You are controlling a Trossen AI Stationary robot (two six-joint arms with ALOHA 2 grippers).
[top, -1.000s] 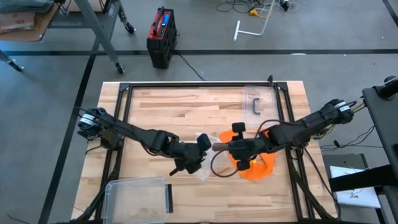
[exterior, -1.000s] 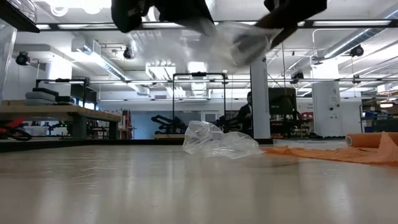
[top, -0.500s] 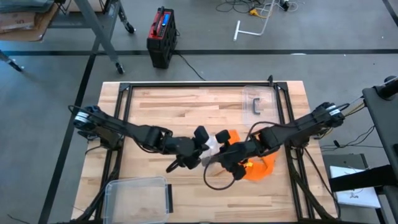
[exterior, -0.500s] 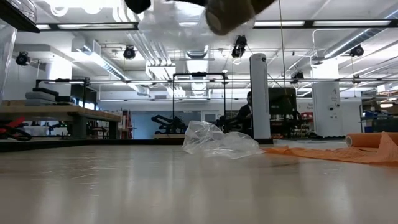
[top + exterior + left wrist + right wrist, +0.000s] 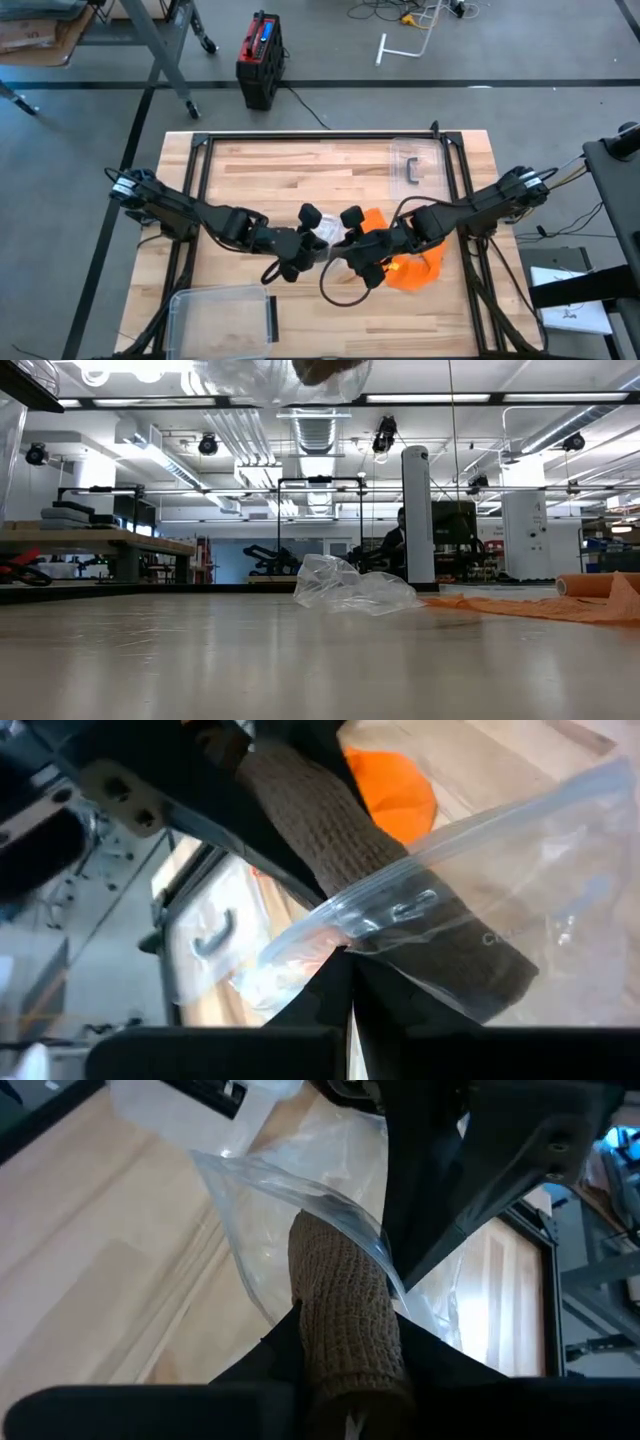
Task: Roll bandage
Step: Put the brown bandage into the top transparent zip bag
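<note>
Right wrist view: right gripper (image 5: 345, 1380) pinching tan rolled bandage (image 5: 345, 1315), nose inside clear zip bag (image 5: 280, 1220); left gripper (image 5: 350, 985) pressed on bag rim, mid-air above table centre. Push roll straight, mouth taut.

bandage roll (image 5: 345, 1315) apparently deeper in bag (image 5: 520, 890).

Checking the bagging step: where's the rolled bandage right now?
Above the table's middle, the rolled bandage sits in the right tool, its far end inside the clear bag pinched by the left tool.
</note>
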